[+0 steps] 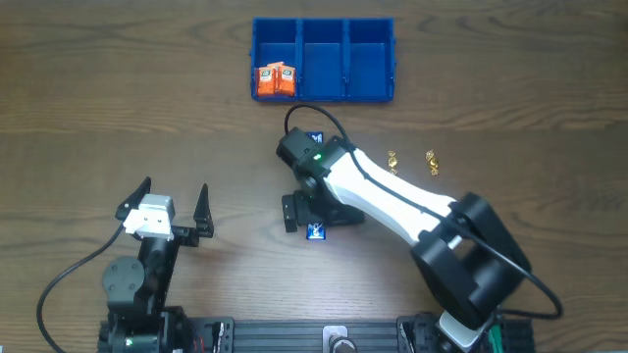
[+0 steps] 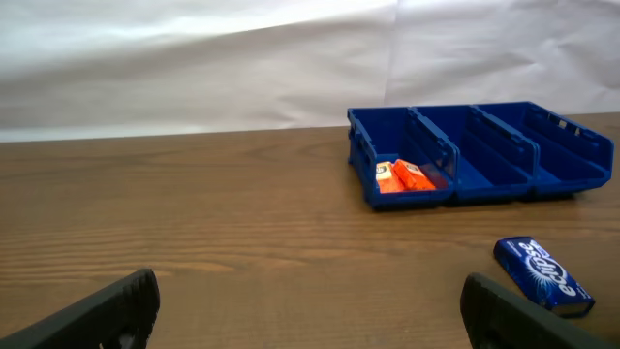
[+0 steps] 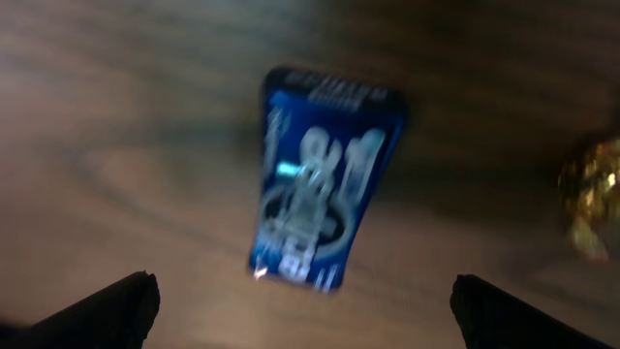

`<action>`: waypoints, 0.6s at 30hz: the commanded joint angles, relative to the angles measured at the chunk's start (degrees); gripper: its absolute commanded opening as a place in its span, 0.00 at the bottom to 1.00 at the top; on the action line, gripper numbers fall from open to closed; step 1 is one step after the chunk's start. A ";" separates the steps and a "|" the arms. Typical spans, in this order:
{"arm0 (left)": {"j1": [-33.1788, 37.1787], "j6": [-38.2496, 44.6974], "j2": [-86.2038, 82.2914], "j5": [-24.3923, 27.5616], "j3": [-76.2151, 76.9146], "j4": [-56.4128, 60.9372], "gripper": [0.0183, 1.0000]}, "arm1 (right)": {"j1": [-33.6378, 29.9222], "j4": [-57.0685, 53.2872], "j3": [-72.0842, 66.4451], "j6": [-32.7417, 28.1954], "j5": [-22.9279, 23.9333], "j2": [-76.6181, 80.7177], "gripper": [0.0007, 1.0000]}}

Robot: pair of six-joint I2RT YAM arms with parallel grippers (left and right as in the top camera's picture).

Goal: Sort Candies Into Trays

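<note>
**Risk: skewed pinch on the blue packet**

Left jaws at 8 o'clock are wide open and empty. Right jaws are spread wide, holding nothing, over the blue candy packet (image 3: 325, 179), which lies flat on the tabletop (image 1: 98, 118) near centre. The packet sits askew to the jaws, so closing could twist or skid it. The gold-wrapped candies (image 1: 392, 162) at 2 o'clock might get nudged. The blue three-bin tray (image 1: 324, 64) is at 12 o'clock, with orange candies (image 1: 276, 80) in its left bin. A wrong-bin drop is possible.

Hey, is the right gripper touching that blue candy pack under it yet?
Apart. The right wrist view shows the blue candy pack lying between the open fingers of the right gripper, with bare table showing on both sides.
</note>
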 commanded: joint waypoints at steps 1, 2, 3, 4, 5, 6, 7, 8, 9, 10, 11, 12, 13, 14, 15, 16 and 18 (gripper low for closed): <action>0.17 -0.44 -0.11 0.81 -1.14 -1.86 1.00 | 0.35 2.01 0.72 2.56 2.21 3.17 0.97; 0.17 -0.44 -0.11 0.83 -1.14 -1.86 1.00 | 0.46 2.71 0.72 2.56 2.25 3.76 0.96; 0.17 -0.46 -0.11 0.83 -1.14 -1.86 1.00 | 0.61 3.28 0.72 2.58 2.29 4.44 0.95; 0.17 -0.46 -0.11 0.83 -1.14 -1.86 1.00 | 0.68 3.80 0.72 2.78 2.34 5.18 0.93; 0.17 -0.44 -0.11 0.81 -1.14 -1.86 1.00 | 0.68 4.09 0.72 3.32 2.54 5.70 0.91; 0.17 -0.46 -0.11 0.83 -1.14 -1.86 1.00 | 0.68 4.22 0.72 3.65 3.08 6.01 0.89; 0.17 -0.44 -0.11 0.83 -1.14 -1.86 1.00 | 0.68 4.37 0.72 3.65 3.65 6.19 0.86; 0.17 -0.44 -0.11 0.83 -1.14 -1.86 1.00 | 0.70 4.50 0.72 3.67 4.09 6.23 0.83; 0.17 -0.46 -0.11 0.83 -1.14 -1.86 1.00 | 0.72 4.55 0.72 3.87 4.48 6.23 0.80; 0.17 -0.46 -0.11 0.83 -1.14 -1.86 1.00 | 0.79 4.66 0.72 3.85 4.48 6.23 0.76; 0.17 -0.44 -0.11 0.81 -1.14 -1.86 1.00 | 0.87 4.72 0.72 3.85 4.48 6.23 0.72; 0.17 -0.44 -0.11 0.83 -1.14 -1.86 1.00 | 1.03 4.90 0.72 3.87 4.48 6.23 0.66; 0.17 -0.44 -0.11 0.81 -1.14 -1.86 1.00 | 1.16 5.01 0.72 3.89 4.48 6.23 0.60; 0.17 -0.46 -0.11 0.83 -1.14 -1.86 1.00 | 1.31 5.14 0.72 3.96 4.50 6.23 0.55; 0.17 -0.44 -0.11 0.83 -1.14 -1.86 1.00 | 1.38 5.20 0.72 4.26 4.66 6.23 0.53; 0.17 -0.44 -0.11 0.83 -1.14 -1.86 1.00 | 1.42 5.29 0.72 4.59 4.74 6.23 0.51; 0.17 -0.46 -0.11 0.81 -1.14 -1.86 1.00 | 1.42 5.77 0.72 4.72 4.72 6.23 0.42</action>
